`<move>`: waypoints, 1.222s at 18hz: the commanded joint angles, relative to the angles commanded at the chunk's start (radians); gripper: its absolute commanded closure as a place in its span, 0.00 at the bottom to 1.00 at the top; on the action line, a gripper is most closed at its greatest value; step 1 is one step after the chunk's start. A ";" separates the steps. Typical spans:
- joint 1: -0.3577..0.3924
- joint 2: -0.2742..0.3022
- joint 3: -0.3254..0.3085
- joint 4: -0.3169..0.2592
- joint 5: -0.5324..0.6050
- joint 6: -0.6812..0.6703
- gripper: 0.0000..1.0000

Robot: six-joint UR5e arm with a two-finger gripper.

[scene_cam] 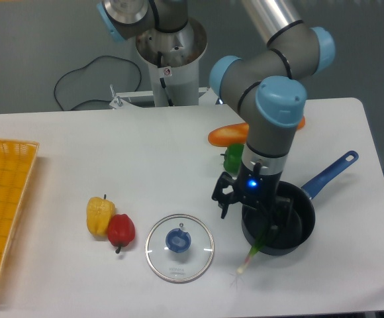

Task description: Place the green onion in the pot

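Note:
The pot, dark with a long blue handle, stands at the right front of the table. The green onion lies slanted over the pot's near-left rim: its green stalk reaches into the pot, while its white bulb end sticks out past the rim in front. My gripper hangs over the pot's left edge, open, with the fingers spread wide and nothing between them. It does not touch the onion.
A glass lid with a blue knob lies left of the pot. A green bell pepper and an orange vegetable sit behind my arm. Yellow and red peppers lie further left. A yellow basket is at the left edge.

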 joint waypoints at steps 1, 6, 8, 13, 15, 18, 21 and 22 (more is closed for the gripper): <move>-0.022 -0.003 0.000 -0.005 0.049 0.002 0.00; -0.086 -0.005 0.009 -0.055 0.160 0.031 0.00; -0.098 0.001 0.009 -0.100 0.197 0.052 0.00; -0.117 0.015 0.009 -0.167 0.204 0.054 0.00; -0.117 0.037 0.011 -0.222 0.203 0.055 0.00; -0.118 0.046 0.012 -0.256 0.200 0.055 0.00; -0.141 0.057 0.017 -0.294 0.206 0.052 0.00; -0.144 0.058 0.020 -0.314 0.206 0.052 0.00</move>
